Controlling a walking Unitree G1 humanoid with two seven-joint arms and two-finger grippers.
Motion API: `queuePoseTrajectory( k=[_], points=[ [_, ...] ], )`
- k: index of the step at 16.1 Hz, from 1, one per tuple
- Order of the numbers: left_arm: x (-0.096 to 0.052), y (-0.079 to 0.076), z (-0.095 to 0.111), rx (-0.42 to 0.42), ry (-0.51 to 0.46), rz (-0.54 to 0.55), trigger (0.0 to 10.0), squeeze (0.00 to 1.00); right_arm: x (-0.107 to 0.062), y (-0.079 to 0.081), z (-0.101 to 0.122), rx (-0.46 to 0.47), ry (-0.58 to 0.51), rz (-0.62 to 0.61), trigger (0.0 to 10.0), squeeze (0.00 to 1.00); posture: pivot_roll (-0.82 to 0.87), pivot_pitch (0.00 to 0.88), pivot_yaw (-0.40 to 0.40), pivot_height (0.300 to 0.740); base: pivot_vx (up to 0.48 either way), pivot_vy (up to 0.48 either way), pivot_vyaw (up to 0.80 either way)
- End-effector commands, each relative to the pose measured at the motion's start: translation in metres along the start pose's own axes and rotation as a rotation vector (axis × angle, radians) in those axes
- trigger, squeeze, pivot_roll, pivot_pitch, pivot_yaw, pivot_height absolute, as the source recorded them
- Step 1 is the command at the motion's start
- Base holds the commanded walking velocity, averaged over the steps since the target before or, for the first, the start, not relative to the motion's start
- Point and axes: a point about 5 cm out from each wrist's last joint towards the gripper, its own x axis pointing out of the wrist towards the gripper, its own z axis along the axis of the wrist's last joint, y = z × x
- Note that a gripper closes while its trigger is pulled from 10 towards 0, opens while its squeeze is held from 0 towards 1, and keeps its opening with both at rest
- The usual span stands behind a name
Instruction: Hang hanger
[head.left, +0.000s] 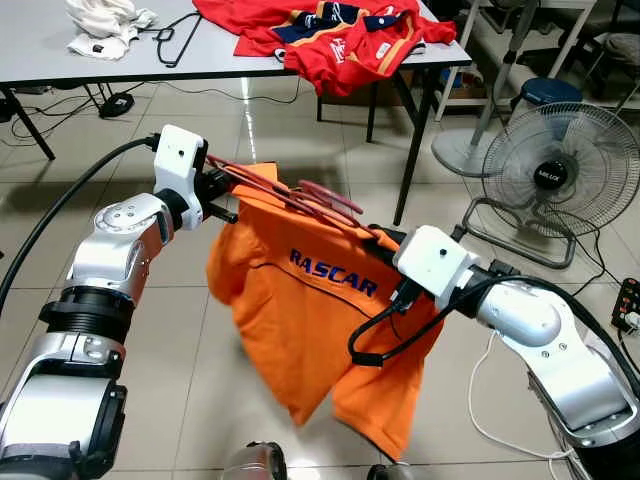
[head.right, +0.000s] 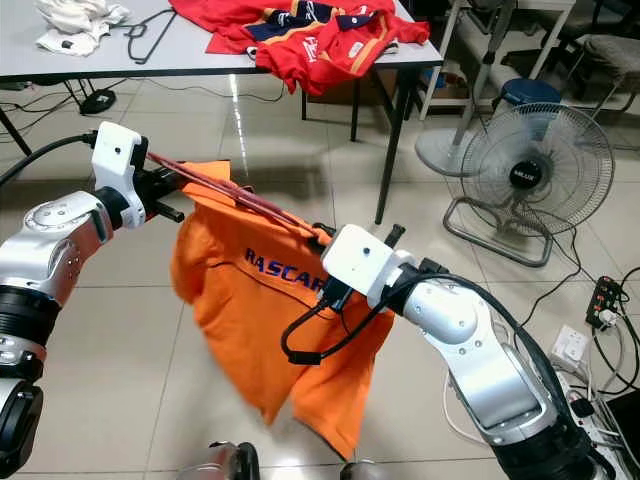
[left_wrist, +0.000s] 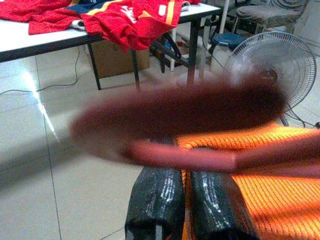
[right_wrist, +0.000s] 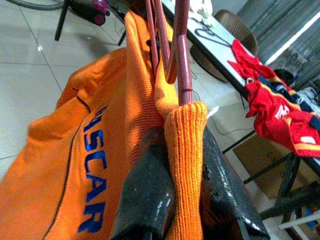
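both tools (head.left: 222, 188) (right_wrist: 175, 200) raised, gripping hanger (head.left: 300, 200)

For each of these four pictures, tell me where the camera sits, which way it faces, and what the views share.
Left and right eye views: head, looking down; both silver arms hold the orange RASCAR shirt on the dark red hanger.
Left wrist view: along the left pincer, toward the red jerseys on the table.
Right wrist view: along the right pincer, clamping shirt and hanger.
Shared: shirt, hanger.
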Motion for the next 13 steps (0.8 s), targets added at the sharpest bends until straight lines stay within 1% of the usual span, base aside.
queuePoseTrajectory(
  k=[1, 3, 5, 10, 11, 13],
  points=[
    [-0.029, 0.053, 0.025, 0.008, -0.076, 0.280, 0.0, 0.00, -0.015, -0.009, -0.026, 0.019, 0.156, -0.058, 10.0, 0.00, -0.05, 0.088, 0.059, 0.740, 0.000, 0.000, 0.00],
    [-0.032, 0.060, 0.030, 0.025, -0.085, 0.313, 0.0, 0.00, -0.020, -0.009, -0.036, 0.075, 0.191, -0.078, 10.0, 0.00, -0.05, 0.089, 0.057, 0.740, 0.000, 0.000, 0.00],
    [-0.033, 0.062, 0.032, 0.044, -0.087, 0.326, 0.0, 0.00, -0.023, -0.007, -0.044, 0.102, 0.235, -0.071, 10.0, 0.00, -0.05, 0.090, 0.056, 0.740, 0.000, 0.000, 0.00],
    [-0.034, 0.067, 0.039, 0.088, -0.092, 0.348, 0.0, 0.00, -0.031, 0.002, -0.056, 0.147, 0.314, -0.013, 10.0, 0.00, -0.05, 0.094, 0.050, 0.740, 0.000, 0.000, 0.00],
    [-0.034, 0.069, 0.041, 0.090, -0.095, 0.352, 0.0, 0.00, -0.035, 0.004, -0.062, 0.154, 0.353, -0.003, 10.0, 0.00, -0.06, 0.095, 0.051, 0.740, 0.000, 0.000, 0.00],
    [-0.035, 0.071, 0.043, 0.095, -0.097, 0.360, 0.0, 0.00, -0.039, 0.005, -0.068, 0.166, 0.386, -0.014, 10.0, 0.00, -0.06, 0.095, 0.051, 0.740, 0.000, 0.000, 0.00]
  ],
)
